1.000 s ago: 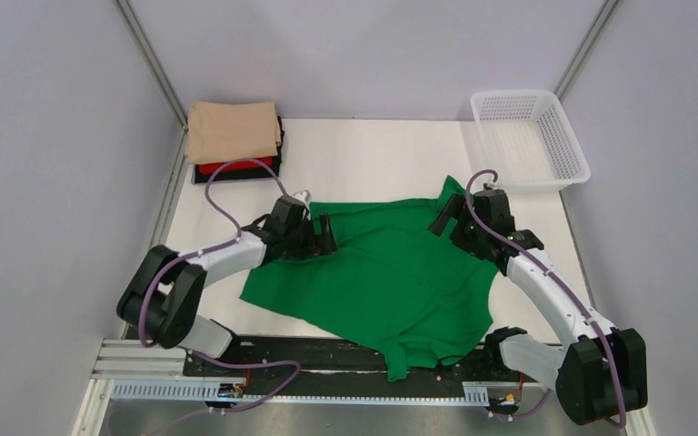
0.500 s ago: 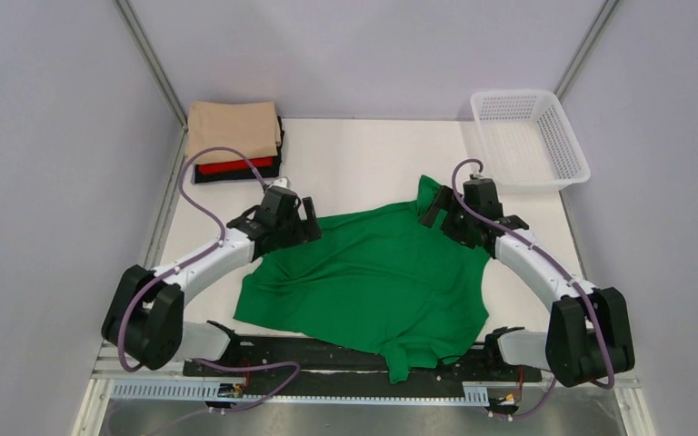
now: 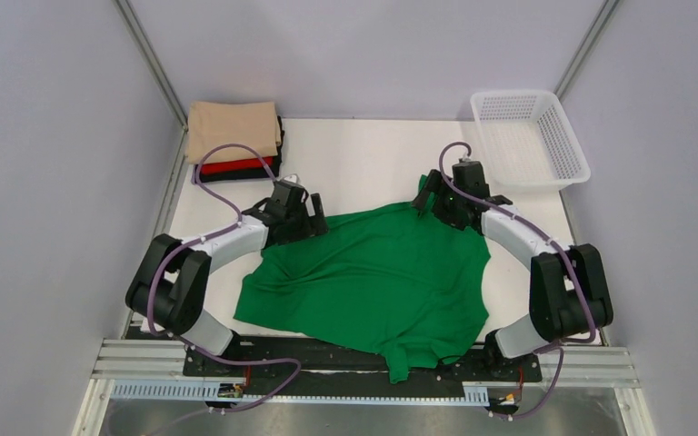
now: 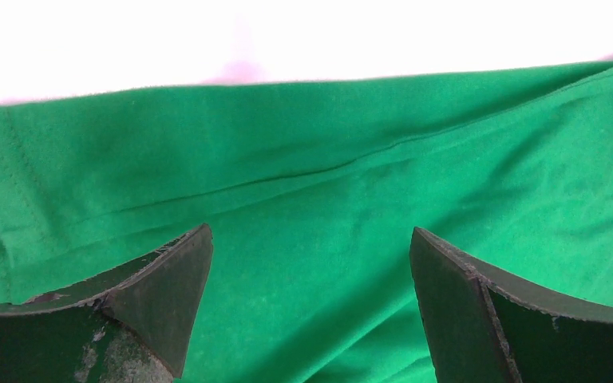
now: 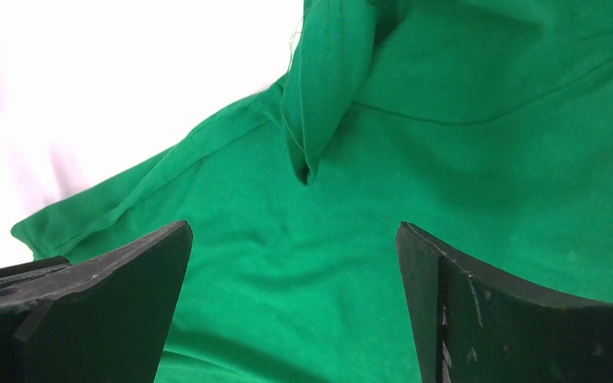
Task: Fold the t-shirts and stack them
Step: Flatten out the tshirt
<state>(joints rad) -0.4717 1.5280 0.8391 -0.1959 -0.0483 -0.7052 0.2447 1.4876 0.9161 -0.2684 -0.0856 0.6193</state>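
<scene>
While both arms reach forward over the white table [image 3: 363, 154], the green t-shirt [image 3: 373, 282] lies spread and wrinkled in the middle of it. One narrow part of the shirt goes over the near edge onto the black rail [image 3: 264, 350].

The left gripper [image 3: 316, 221] is at the far left edge of this shirt. In the left wrist view its jaws stand wide apart [image 4: 311, 239], and only green cloth with a long crease shows between them.

The right gripper [image 3: 429, 195] is at the far right corner. Its jaws are also wide apart [image 5: 295, 231], above a folded, hemmed piece of the cloth.

In the far left corner there is a stack: the beige t-shirt [image 3: 234, 130] on top, the red t-shirt [image 3: 227, 166] under it, and the black t-shirt [image 3: 236, 176] at the bottom. A white mesh basket [image 3: 559, 136] stands in the far right corner, apart from the shirts.
</scene>
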